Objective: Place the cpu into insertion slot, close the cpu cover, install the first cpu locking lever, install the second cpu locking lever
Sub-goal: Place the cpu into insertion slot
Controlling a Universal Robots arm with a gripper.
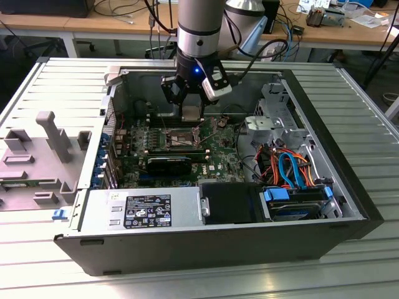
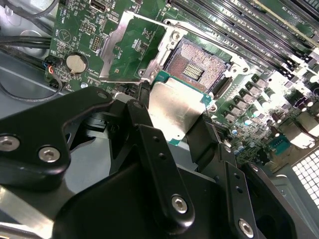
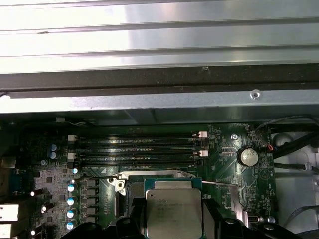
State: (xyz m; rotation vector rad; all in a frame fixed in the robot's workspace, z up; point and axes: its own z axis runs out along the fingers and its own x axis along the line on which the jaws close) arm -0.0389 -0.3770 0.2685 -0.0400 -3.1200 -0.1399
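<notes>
A: Where's the cpu (image 2: 175, 119) rn?
B: Pinched in the gripper (image 2: 174, 107), with the fingers (image 2: 145, 104) pressed on two opposite edges. In the exterior view it hangs inside the open case, above the insertion slot (image 2: 193, 59) and not seated.
A: How will it handle, we reckon?
B: Light, stiff, flat. The metal top looks smooth, so prob. slippery. Edge grip w/ no slack seems the right hold. We judge the underside & the slot's pin field fragile, so no touching faces, no tilt, no force.
A: Count?
B: One cpu, one slot, one cpu cover (image 2: 110, 50), which stands swung open beside the slot. Two thin wire levers (image 3: 219, 183), we think, one each side of the slot in the first wrist view, tho we can't be sure. Also one coin cell (image 3: 247, 157) on the board near the slot.
</notes>
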